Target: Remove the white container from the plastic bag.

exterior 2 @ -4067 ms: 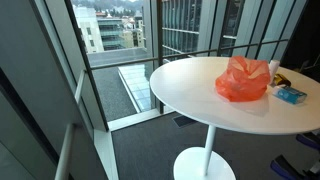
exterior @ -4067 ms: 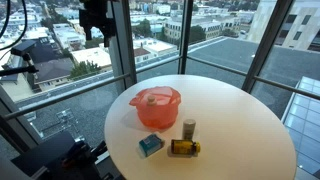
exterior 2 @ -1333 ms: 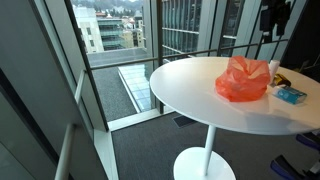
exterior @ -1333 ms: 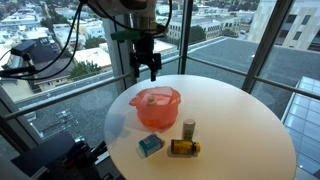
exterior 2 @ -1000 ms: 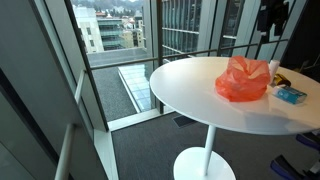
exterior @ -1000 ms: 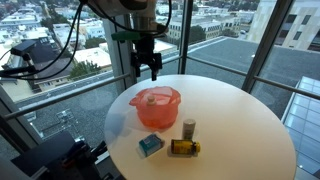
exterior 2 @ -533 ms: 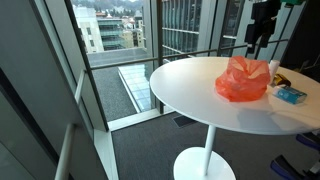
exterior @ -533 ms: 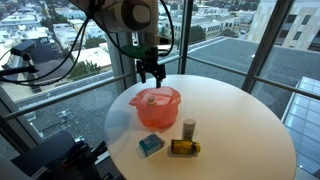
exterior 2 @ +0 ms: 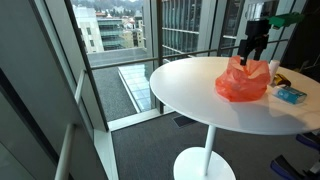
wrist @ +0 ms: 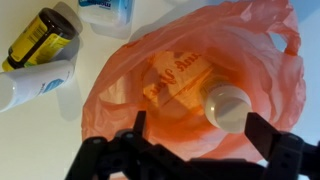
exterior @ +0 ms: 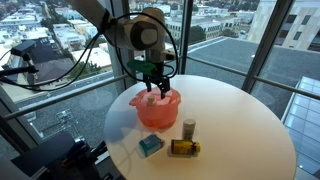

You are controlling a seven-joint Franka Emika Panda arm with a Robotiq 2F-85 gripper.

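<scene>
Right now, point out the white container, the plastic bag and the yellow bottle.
white container point(wrist: 228, 106), wrist view, on its round top.
plastic bag point(wrist: 268, 62), wrist view, on its orange side wall.
yellow bottle point(wrist: 38, 38), wrist view, on its body.

The plastic bag is orange and translucent. It sits crumpled on the round white table with its mouth open upward, and it appears in both exterior views. The white container lies inside the bag. Its pale body carries orange print, and its round white cap faces the opening.
</scene>
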